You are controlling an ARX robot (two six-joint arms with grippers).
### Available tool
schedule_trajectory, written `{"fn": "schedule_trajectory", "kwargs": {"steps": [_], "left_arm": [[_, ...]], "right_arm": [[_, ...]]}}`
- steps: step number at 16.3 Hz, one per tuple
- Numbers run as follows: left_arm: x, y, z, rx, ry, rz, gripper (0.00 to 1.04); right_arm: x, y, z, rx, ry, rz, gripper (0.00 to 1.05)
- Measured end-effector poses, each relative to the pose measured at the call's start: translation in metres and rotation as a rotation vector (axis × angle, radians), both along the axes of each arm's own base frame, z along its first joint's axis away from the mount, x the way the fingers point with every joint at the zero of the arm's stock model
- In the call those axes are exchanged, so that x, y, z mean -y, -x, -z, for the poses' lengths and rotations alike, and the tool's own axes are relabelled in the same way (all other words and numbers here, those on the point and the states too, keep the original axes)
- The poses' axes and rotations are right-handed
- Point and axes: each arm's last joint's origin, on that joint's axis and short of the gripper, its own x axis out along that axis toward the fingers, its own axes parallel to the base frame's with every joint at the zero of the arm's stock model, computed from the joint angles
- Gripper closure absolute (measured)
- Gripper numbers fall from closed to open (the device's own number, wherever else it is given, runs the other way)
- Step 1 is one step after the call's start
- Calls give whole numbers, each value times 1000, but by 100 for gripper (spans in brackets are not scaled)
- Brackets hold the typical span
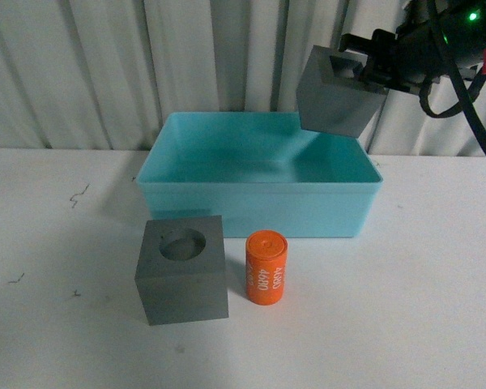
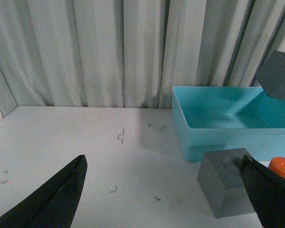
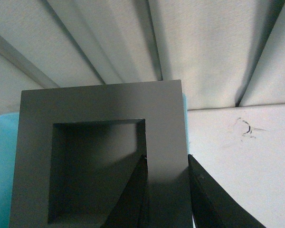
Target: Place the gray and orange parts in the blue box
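Observation:
The light turquoise blue box (image 1: 259, 212) stands at the middle of the white table. My right gripper (image 1: 364, 71) is shut on one wall of the gray cube with the rectangular recess (image 1: 334, 99), holding it tilted in the air above the box's far right corner; up close the cube (image 3: 99, 102) fills the right wrist view with one finger inside the recess. In front of the box stand the gray cube with the round recess (image 1: 182, 270) and the orange cylinder (image 1: 266, 268) printed "4680". My left gripper (image 2: 164, 183) is open, high over the table, its right finger overlapping the round-recess cube (image 2: 225, 183) in the left wrist view.
Pleated white curtains (image 1: 105, 65) hang behind the table. Small dark marks (image 1: 79, 194) dot the tabletop to the left of the box. A black cable (image 1: 462, 89) hangs from the right arm.

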Motion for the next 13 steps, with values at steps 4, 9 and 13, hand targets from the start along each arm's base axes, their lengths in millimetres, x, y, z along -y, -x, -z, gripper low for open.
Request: {"fn": "schedule_trajectory", "kwargs": {"steps": [4,9,13], "left_arm": [[0,0,0,0,0,1,7],[0,0,0,0,0,1,7],[0,0,0,0,0,1,7]], "right_arm": [[-12,-5,6,-15,-22,-9,86],[-21,-7,10,-37,-72,5,86],[-24,-7,20,-69,-67,19,86]]}}
